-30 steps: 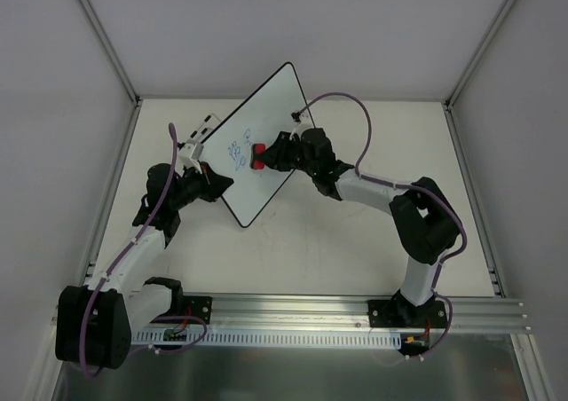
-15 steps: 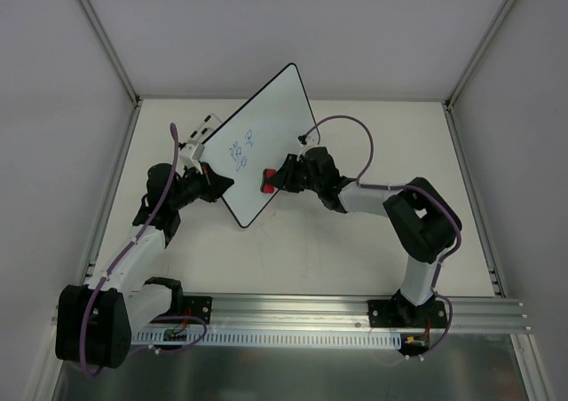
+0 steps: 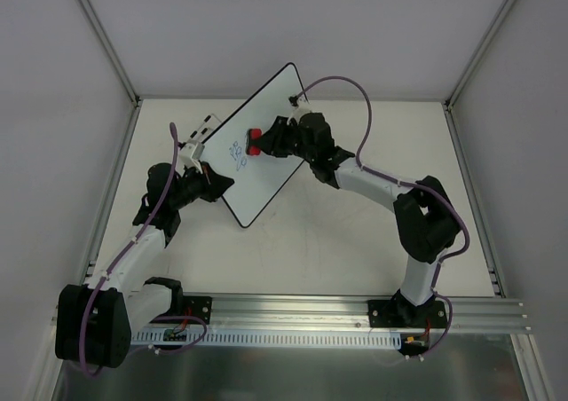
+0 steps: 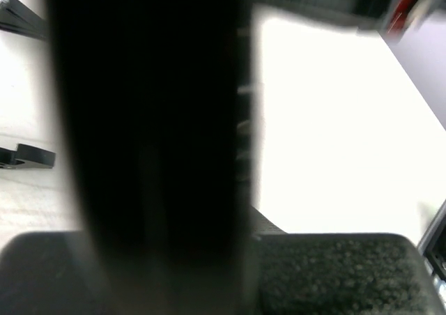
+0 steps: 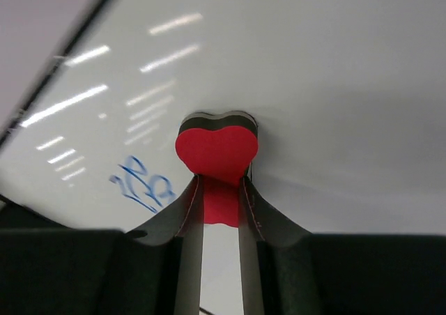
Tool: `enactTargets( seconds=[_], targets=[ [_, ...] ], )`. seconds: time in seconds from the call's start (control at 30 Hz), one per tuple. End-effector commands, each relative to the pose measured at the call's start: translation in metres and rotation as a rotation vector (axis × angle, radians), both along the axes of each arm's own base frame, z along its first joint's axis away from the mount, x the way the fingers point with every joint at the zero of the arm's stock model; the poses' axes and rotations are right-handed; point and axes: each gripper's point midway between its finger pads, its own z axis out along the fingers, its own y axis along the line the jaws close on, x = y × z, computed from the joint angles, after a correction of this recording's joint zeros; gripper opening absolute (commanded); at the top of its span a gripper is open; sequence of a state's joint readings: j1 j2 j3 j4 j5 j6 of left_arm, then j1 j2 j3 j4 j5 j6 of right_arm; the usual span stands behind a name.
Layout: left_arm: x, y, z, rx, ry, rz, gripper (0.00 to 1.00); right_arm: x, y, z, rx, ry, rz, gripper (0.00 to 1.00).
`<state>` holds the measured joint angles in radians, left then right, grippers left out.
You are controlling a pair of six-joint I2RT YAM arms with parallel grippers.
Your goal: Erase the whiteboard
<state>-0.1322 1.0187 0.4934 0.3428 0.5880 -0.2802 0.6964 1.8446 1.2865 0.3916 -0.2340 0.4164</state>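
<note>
The whiteboard (image 3: 266, 166) stands tilted at the back middle of the table, with blue scribbles (image 3: 237, 154) on its left part. My right gripper (image 3: 263, 141) is shut on a small red heart-shaped eraser (image 3: 254, 141) and presses it against the board just right of the scribbles. In the right wrist view the eraser (image 5: 217, 152) sits between my fingers (image 5: 187, 221) with the scribbles (image 5: 143, 184) to its left. My left gripper (image 3: 217, 184) is shut on the board's lower left edge. The left wrist view shows the dark board edge (image 4: 150, 141) filling the frame.
A small white wire frame with dark parts sticks out behind the board's left edge. Grey walls close in the table on the left, back and right. An aluminium rail (image 3: 293, 317) runs along the near edge.
My right gripper has swept the eraser from the board's lower right edge up and left to beside the scribbles. Some blue marks are gone. The left arm has not moved.
</note>
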Motion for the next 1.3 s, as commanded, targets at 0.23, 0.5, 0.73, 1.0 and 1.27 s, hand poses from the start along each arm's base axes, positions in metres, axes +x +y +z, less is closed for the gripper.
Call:
enactTargets(
  seconds=[0.23, 0.5, 0.73, 1.0, 1.27],
  targets=[
    [-0.051, -0.042, -0.004, -0.062, 0.107, -0.283, 0.00, 0.024, 0.029, 0.104, 0.163, -0.229, -0.010, 0.00],
    [-0.050, -0.041, -0.003, -0.059, 0.100, -0.275, 0.00, 0.023, 0.003, 0.063, 0.090, -0.174, -0.062, 0.00],
    [-0.050, -0.041, -0.002, -0.058, 0.098, -0.278, 0.00, 0.016, -0.041, 0.007, -0.004, -0.093, -0.122, 0.00],
    [-0.051, -0.042, -0.004, -0.061, 0.107, -0.286, 0.00, 0.013, -0.050, -0.005, -0.029, -0.081, -0.122, 0.00],
    [-0.053, -0.043, -0.002, -0.062, 0.102, -0.289, 0.00, 0.000, -0.007, 0.037, 0.012, -0.153, -0.032, 0.00]
  ],
)
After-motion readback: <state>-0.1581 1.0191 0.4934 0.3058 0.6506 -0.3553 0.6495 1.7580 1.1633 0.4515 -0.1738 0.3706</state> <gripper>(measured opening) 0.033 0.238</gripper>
